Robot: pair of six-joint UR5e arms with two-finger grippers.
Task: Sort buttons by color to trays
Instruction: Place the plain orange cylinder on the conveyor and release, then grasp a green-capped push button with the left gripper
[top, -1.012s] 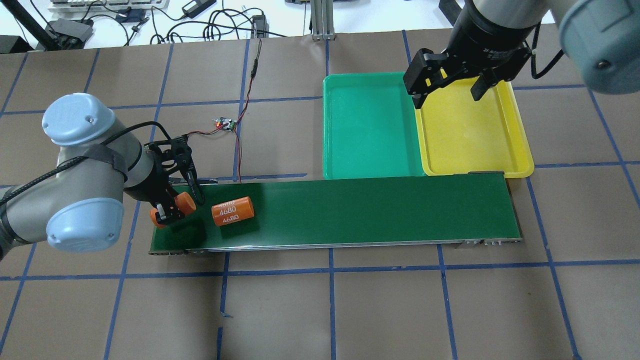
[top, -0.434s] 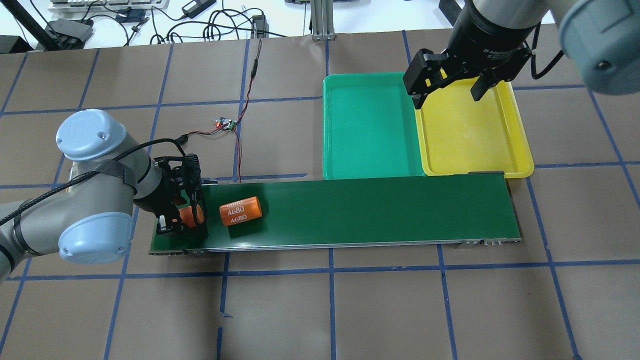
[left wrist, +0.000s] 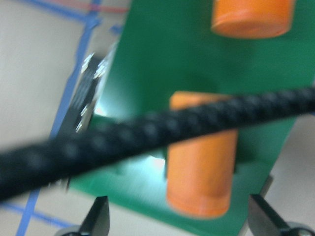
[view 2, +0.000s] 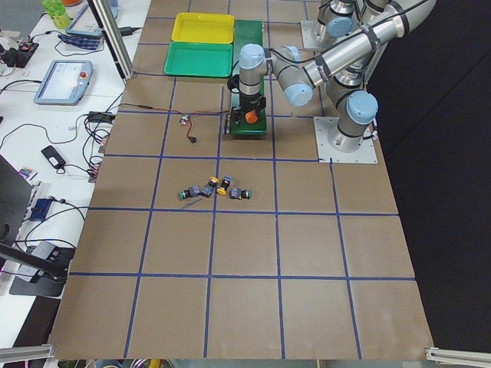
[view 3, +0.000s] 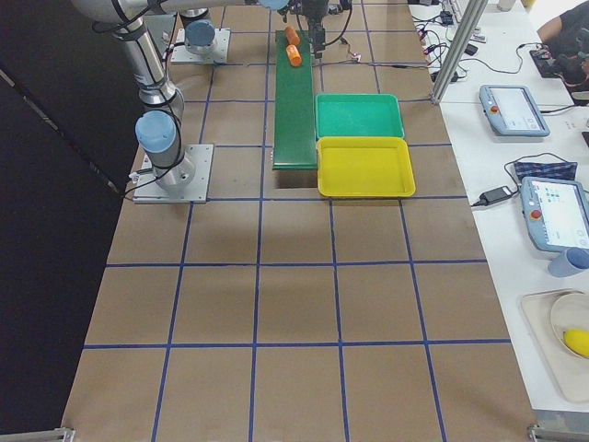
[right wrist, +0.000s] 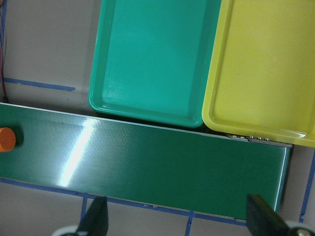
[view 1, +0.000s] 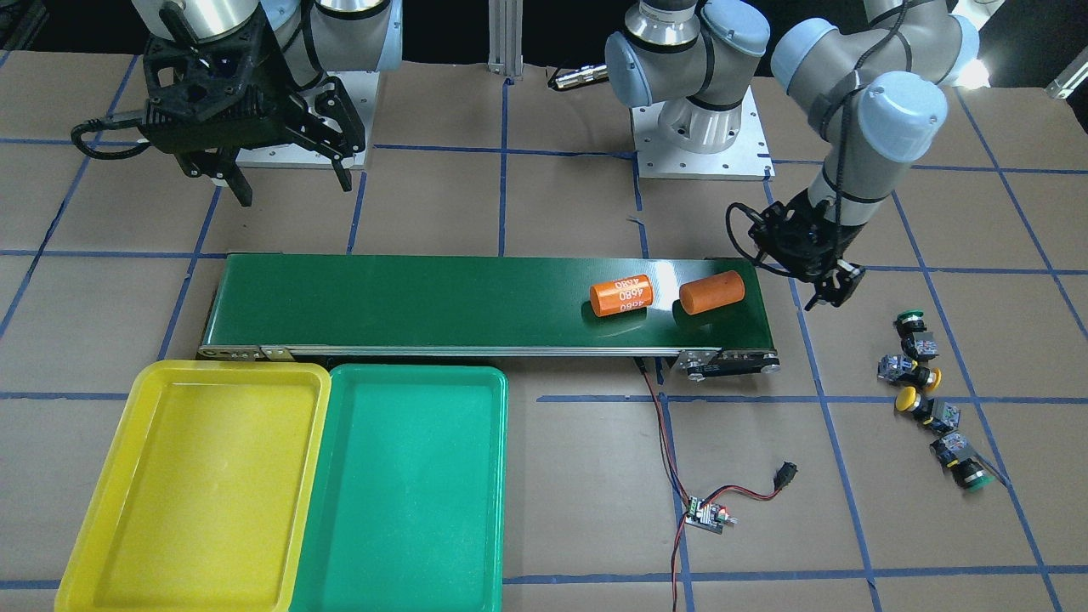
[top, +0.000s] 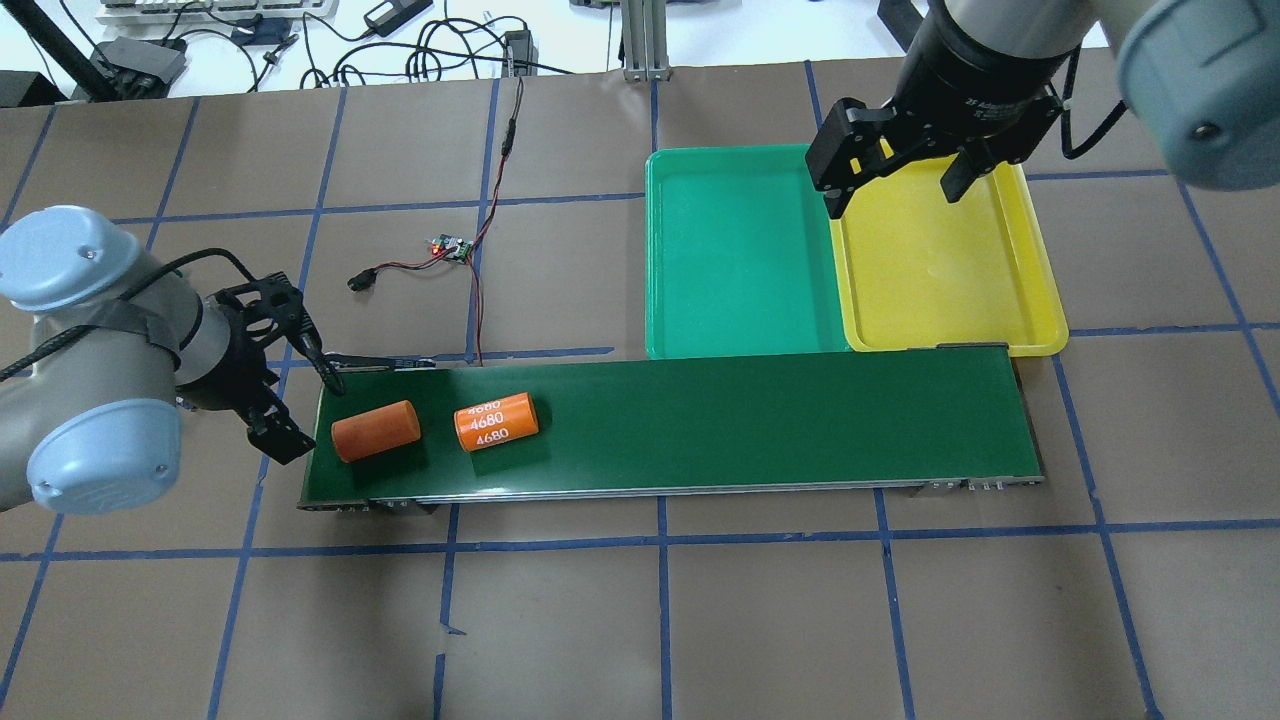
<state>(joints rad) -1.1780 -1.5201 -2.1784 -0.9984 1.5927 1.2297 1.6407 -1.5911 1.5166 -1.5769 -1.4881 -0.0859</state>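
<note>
Four buttons lie on the table well off the belt's end on my left side: a green one (view 1: 909, 321), two yellow ones (view 1: 928, 377) (view 1: 908, 399) and another green one (view 1: 969, 478). They show small in the exterior left view (view 2: 215, 189). The green tray (top: 740, 250) and the yellow tray (top: 940, 270) sit side by side behind the belt, both empty. My left gripper (top: 305, 408) is open and empty, just off the belt's left end. My right gripper (top: 893, 195) is open and empty above the seam between the trays.
A long dark-green conveyor belt (top: 750, 420) carries a plain orange cylinder (top: 375, 430) and an orange cylinder marked 4680 (top: 497, 421) near its left end. A small controller board (top: 450, 247) with red and black wires lies behind the belt.
My left gripper let go of the plain orange cylinder onto the belt and drew back left, off the belt's end. The 4680 cylinder shifted right. The right arm has not moved.
</note>
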